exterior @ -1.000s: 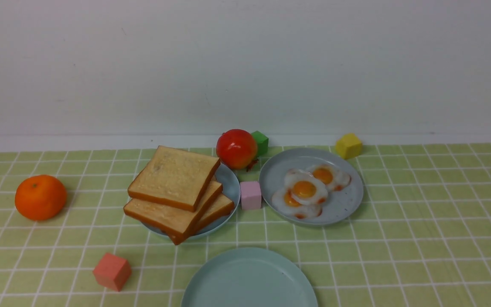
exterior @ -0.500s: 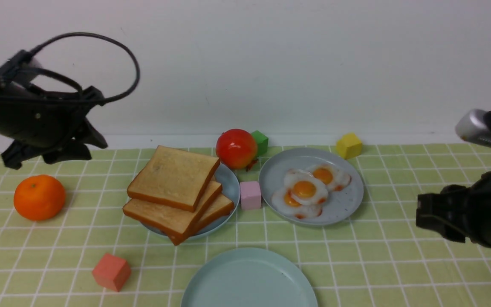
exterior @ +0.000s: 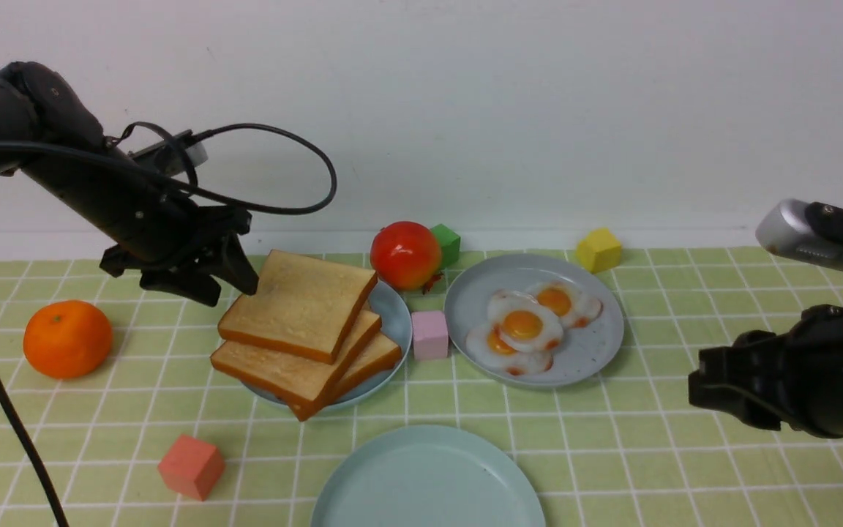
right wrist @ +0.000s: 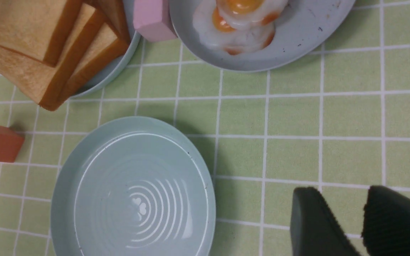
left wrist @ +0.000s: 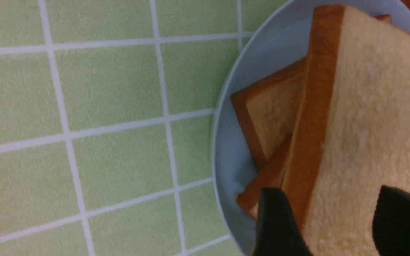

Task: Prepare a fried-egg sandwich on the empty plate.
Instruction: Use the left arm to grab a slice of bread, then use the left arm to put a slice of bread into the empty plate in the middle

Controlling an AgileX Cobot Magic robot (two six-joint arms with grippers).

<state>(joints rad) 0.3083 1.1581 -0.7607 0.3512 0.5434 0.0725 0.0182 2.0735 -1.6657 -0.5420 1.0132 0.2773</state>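
Observation:
The empty pale aqua plate (exterior: 429, 479) sits at the front centre; it also shows in the right wrist view (right wrist: 133, 188). Three toast slices (exterior: 301, 304) are stacked on a light-blue plate (exterior: 396, 315). Three fried eggs (exterior: 524, 326) lie on the speckled plate (exterior: 597, 351). No assembled sandwich shows. My left gripper (exterior: 235, 282) is open at the stack's far left corner; in the left wrist view (left wrist: 329, 209) its fingers straddle the top slice's (left wrist: 376, 106) crust edge. My right gripper (exterior: 707, 384) is open and empty above the cloth at the right (right wrist: 343, 206).
An orange (exterior: 68, 339) sits at the left. A red tomato (exterior: 406, 255) and a green cube (exterior: 447, 244) stand behind the plates, with a yellow cube (exterior: 598, 250) at the back right. A pink cube (exterior: 430, 334) sits between the plates. A salmon cube (exterior: 192, 465) sits at the front left.
Both arms have come into view. My left arm has swung right and down to the toast stack's corner. My right arm has crept a little left. Nothing on the table has moved.

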